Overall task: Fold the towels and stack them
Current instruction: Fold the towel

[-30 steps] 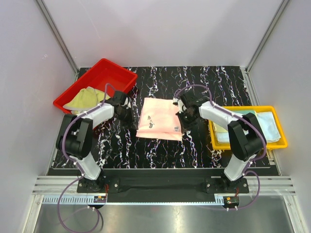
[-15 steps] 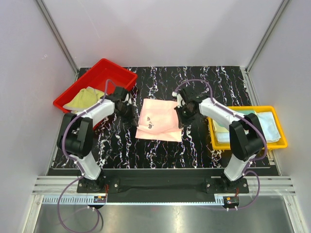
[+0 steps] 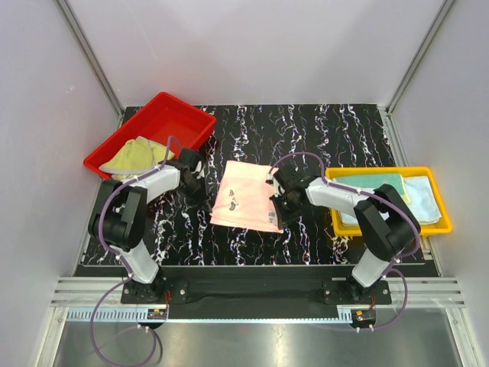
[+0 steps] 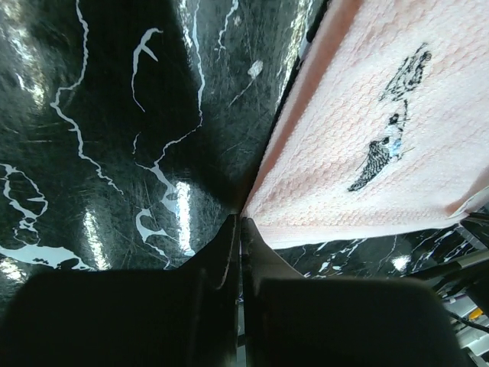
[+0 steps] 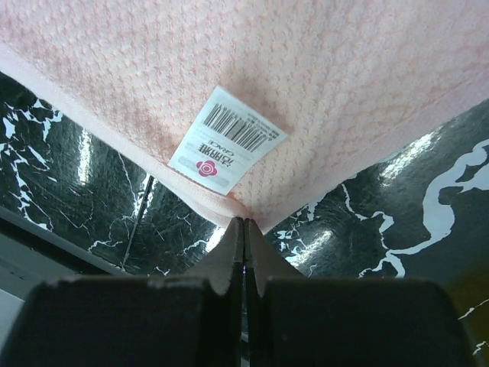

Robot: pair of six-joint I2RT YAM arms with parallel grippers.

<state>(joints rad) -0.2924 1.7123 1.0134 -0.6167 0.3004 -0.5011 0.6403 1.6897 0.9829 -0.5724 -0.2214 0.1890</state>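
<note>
A pink towel [image 3: 246, 195] lies on the black marble table between my arms. It bears a dark embroidered mark [image 4: 386, 130] and a white barcode tag [image 5: 228, 140]. My left gripper [image 3: 205, 183] is shut, and its tips [image 4: 241, 223] meet the towel's left corner, whose edge sits a little off the table. My right gripper [image 3: 276, 208] is shut on the towel's tagged corner [image 5: 244, 223], and the cloth bunches into its tips. A yellow-green towel [image 3: 136, 155] lies in the red tray. Pale blue-white [image 3: 424, 197] and teal green [image 3: 382, 180] towels lie in the yellow tray.
The red tray [image 3: 170, 113] stands at the back left, close behind my left arm. The yellow tray [image 3: 443, 226] stands at the right, beside my right arm. Grey walls with metal posts enclose the table on three sides.
The pink towel has shifted toward the near left. My right gripper moved nearer and leftward with its corner. My left gripper stayed at the towel's left side.
</note>
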